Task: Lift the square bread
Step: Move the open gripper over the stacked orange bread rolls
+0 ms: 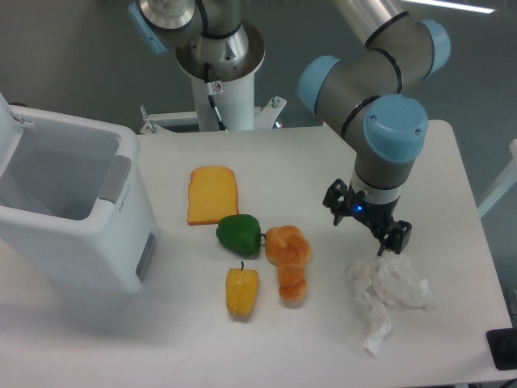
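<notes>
Table: white, smooth top, carries every item listed; its right edge runs down past the gripper.
Room: grey floor behind the table; a white pedestal stands at the far edge, up and left of the gripper.
Arm: grey tubes with light blue joint caps, coming in from the top right and bending down to the wrist.
Gripper: black, two fingers spread apart, nothing between them; it hangs over the right part of the table.
Square bread: yellow-orange slice lying flat, well to the left of the gripper and level with it, untouched.
Green pepper: left of the gripper and slightly nearer the camera, just below the bread's lower right corner.
Twisted bun: golden brown, lower left of the gripper, just beside the green pepper.
Yellow pepper: lower left of the gripper, beside the bun, stem pointing toward the green pepper.
Crumpled paper: white, just below the gripper in the picture, close to its right finger; whether they touch cannot be told.
Bin: white boxy container, open at the top, far left of the gripper; the visible inside walls are bare, the bottom is out of sight.
</notes>
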